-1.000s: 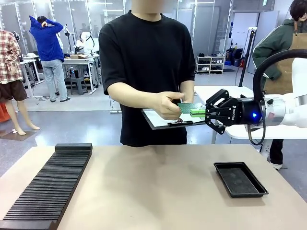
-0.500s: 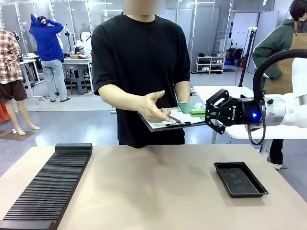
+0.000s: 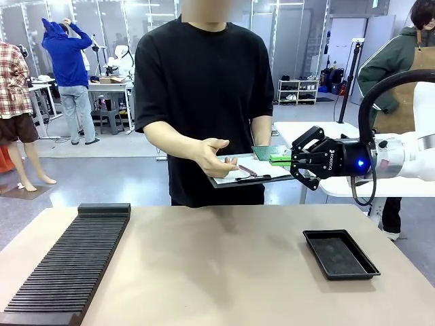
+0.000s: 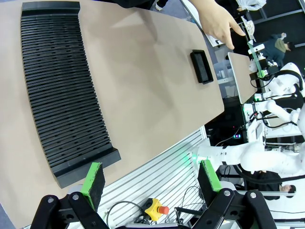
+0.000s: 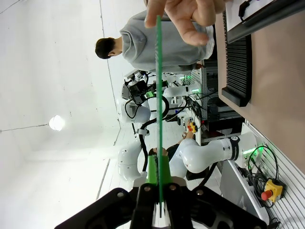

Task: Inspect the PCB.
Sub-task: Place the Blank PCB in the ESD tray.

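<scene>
Front view: nearest the camera, one long black ribbed rack [image 3: 71, 261] lies along the left of the tan surface [image 3: 217, 265], and one shallow black tray [image 3: 340, 253] sits at the right, well apart from it. Beyond and above the far edge, the right gripper [image 3: 285, 159] reaches in from the right, its jaws closed on the near edge of the single PCB [image 3: 270, 152], a thin flat green board held level in the air with a paler green upper face. Just past it, one person in a black T-shirt holds a grey clipboard [image 3: 248, 171] with white paper under the board; the person's hand [image 3: 214, 155] is open, palm up, beside the PCB and apart from it, with a pen lying on the clipboard. In the right wrist view the PCB [image 5: 158, 95] appears edge-on as a slim green line rising from between the closed pads, its far end by the person's hand [image 5: 188, 16]. In the left wrist view the left gripper [image 4: 152, 179] hangs over the surface's edge, its jaws spread wide with nothing between them, the rack [image 4: 62, 90] and tray [image 4: 201, 66] beyond.
</scene>
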`<state>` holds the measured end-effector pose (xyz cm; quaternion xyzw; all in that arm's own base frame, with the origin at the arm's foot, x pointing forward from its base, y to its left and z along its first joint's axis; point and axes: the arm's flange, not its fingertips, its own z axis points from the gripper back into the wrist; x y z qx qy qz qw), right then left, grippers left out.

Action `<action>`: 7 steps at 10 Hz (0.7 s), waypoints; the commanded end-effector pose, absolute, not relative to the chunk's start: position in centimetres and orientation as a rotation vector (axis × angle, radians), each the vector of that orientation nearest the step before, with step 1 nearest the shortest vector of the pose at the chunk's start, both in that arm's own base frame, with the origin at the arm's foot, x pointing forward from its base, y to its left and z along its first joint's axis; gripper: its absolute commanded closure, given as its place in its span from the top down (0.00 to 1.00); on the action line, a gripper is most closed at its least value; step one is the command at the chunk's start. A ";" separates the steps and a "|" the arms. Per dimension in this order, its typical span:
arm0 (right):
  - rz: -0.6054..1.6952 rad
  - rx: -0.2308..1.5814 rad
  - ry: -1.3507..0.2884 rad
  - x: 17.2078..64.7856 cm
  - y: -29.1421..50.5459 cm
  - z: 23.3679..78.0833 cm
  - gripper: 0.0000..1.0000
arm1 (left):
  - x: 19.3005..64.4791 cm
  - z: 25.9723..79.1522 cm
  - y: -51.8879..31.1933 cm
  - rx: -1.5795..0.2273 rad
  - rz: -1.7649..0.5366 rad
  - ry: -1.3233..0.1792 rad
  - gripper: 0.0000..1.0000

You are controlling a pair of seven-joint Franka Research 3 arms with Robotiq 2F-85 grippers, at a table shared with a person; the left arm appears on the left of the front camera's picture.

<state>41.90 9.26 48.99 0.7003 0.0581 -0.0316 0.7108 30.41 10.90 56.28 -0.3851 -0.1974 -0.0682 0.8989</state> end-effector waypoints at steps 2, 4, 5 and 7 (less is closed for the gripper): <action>-0.063 1.554 0.124 41.8 9.4 49.3 0.00 | 30.5 56.6 11.1 -0.785 -0.143 -0.398 1.00; -0.063 1.554 0.124 41.8 9.4 49.3 0.00 | 30.5 56.6 11.1 -0.785 -0.143 -0.398 1.00; -0.063 1.554 0.124 41.8 9.4 49.3 0.00 | 30.5 56.6 11.1 -0.785 -0.143 -0.398 1.00; -0.063 1.554 0.124 41.8 9.4 49.3 0.00 | 30.5 56.6 11.1 -0.785 -0.143 -0.398 1.00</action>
